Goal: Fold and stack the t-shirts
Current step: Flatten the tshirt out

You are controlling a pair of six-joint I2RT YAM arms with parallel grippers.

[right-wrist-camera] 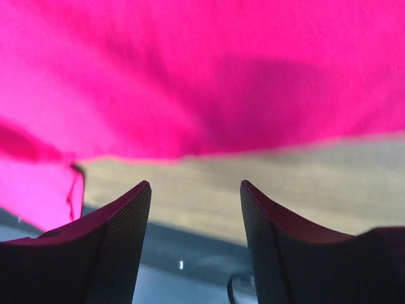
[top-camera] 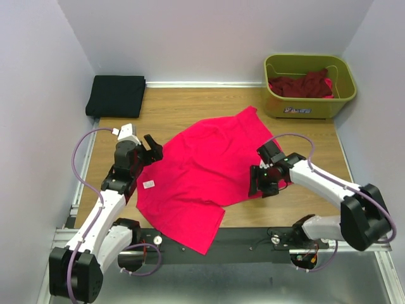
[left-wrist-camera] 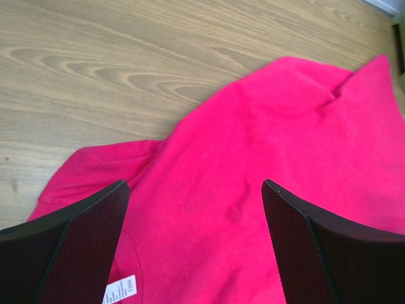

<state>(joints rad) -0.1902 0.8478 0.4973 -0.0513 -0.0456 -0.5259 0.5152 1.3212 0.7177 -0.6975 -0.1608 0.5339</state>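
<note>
A bright pink-red t-shirt (top-camera: 202, 171) lies spread and rumpled across the middle of the wooden table, one corner hanging over the near edge. Its white label (top-camera: 149, 184) shows near the left side. My left gripper (top-camera: 152, 151) is open and empty at the shirt's left edge; in the left wrist view the shirt (left-wrist-camera: 266, 158) lies under its fingers (left-wrist-camera: 82, 247). My right gripper (top-camera: 262, 185) is open and empty at the shirt's right edge, with the cloth (right-wrist-camera: 190, 76) just ahead. A folded black t-shirt (top-camera: 116, 95) lies at the far left. Dark maroon shirts (top-camera: 304, 84) fill the tub.
An olive-green plastic tub (top-camera: 310, 107) stands at the far right corner of the table. White walls close in the left, back and right sides. The table's near edge has a black rail (top-camera: 253, 237) by the arm bases.
</note>
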